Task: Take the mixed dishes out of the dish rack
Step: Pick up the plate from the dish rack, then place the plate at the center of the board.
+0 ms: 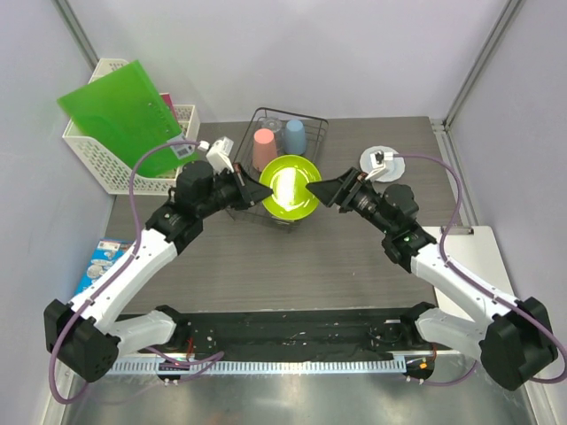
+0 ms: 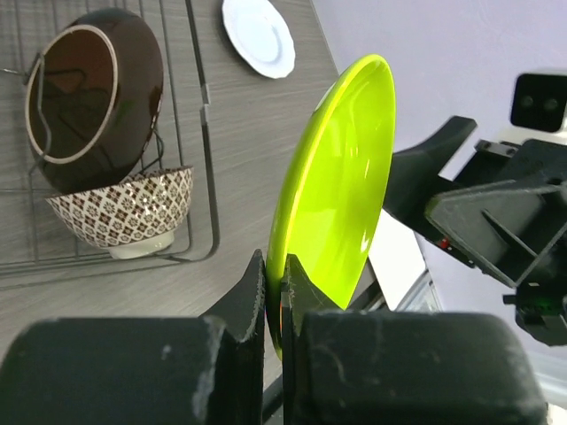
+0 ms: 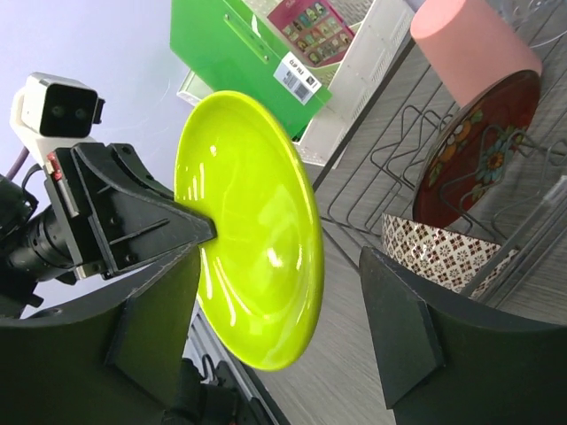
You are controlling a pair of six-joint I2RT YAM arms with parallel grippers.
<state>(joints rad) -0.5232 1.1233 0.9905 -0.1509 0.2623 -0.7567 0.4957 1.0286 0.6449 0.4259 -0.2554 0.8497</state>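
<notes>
Blue cup (image 1: 295,137), top cam only

No wording can be read for certain. A white sticker (image 3: 298,73) on the green folder (image 3: 239,44) carries a barcode and a line of small dark print, too blurred to make out. Behind the folder, a red booklet (image 3: 310,19) in the white basket (image 3: 372,53) shows rows of small pictures, any lettering illegible. A blue packet (image 1: 100,263) at the left edge of the surface (image 1: 292,266) bears printed graphics, too small to read.
</notes>
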